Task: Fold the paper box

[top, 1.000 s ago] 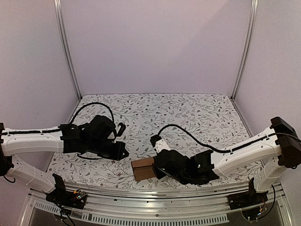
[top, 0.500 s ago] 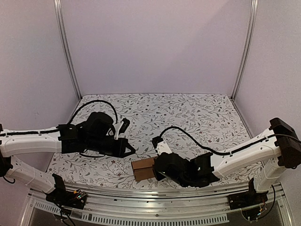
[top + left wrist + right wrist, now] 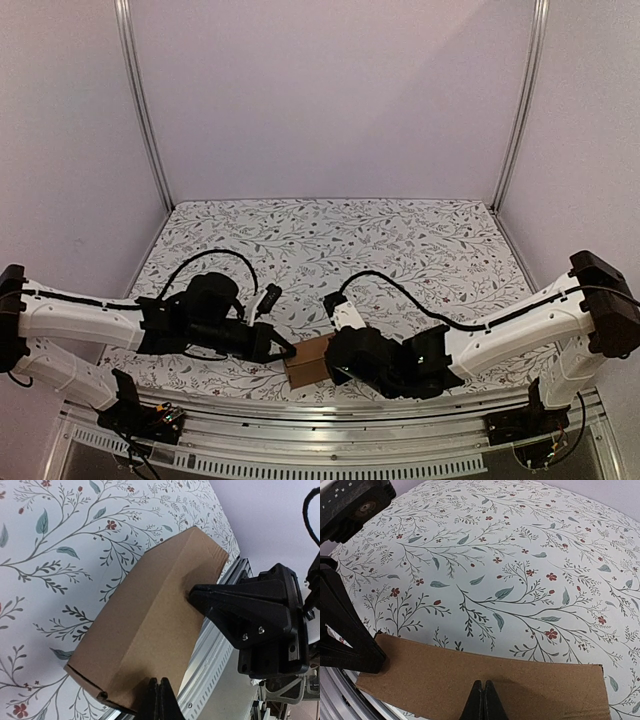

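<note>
The paper box (image 3: 306,360) is a small oblong box of plain brown cardboard lying near the table's front edge. In the left wrist view the paper box (image 3: 150,615) fills the middle, with a seam at its near end. My left gripper (image 3: 159,682) is shut, empty, its tips against the box's near end. My right gripper (image 3: 483,684) is also shut and empty, its tips resting on the box's (image 3: 485,685) top face. The left gripper (image 3: 290,350) sits at the box's left end and the right gripper (image 3: 335,362) at its right.
A floral cloth (image 3: 400,250) covers the table. The metal rail (image 3: 330,440) runs along the front edge just below the box, also seen as the rail (image 3: 215,650) beside it. Purple walls and two upright posts (image 3: 145,110) enclose the back.
My left arm has swung down and to the right, bringing its shut tips to the box's left end. The right gripper has stayed on the box, which has barely shifted.
</note>
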You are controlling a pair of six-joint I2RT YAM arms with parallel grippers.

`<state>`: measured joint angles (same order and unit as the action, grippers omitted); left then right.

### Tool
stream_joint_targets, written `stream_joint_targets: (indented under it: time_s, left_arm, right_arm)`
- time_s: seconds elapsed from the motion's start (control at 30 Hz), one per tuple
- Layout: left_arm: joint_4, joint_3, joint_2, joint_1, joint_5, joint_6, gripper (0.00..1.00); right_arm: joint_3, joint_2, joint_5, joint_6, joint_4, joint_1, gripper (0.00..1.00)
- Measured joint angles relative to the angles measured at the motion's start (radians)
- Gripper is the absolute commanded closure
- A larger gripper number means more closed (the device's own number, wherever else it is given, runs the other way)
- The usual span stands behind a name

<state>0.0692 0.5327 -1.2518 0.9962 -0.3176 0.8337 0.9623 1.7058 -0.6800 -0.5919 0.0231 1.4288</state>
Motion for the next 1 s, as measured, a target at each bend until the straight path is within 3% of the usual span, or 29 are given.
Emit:
stream_joint_targets:
  time_s: [0.17,0.5,1.0]
  left_arm:
    - [0.116,-0.061,0.0,0.0,-0.009,0.034,1.0]
    - [0.127,-0.066,0.0,0.005,0.015,0.029,1.0]
    - [0.069,-0.046,0.015,0.012,0.041,0.004,1.0]
  right_arm:
    - [0.01,0.004,-0.004,-0.003,0.018,0.0,1.0]
    - [0.044,-0.006,0.01,0.006,0.1,-0.012,1.0]
    - [0.046,-0.249,0.147,0.055,0.319,-0.159,1.0]
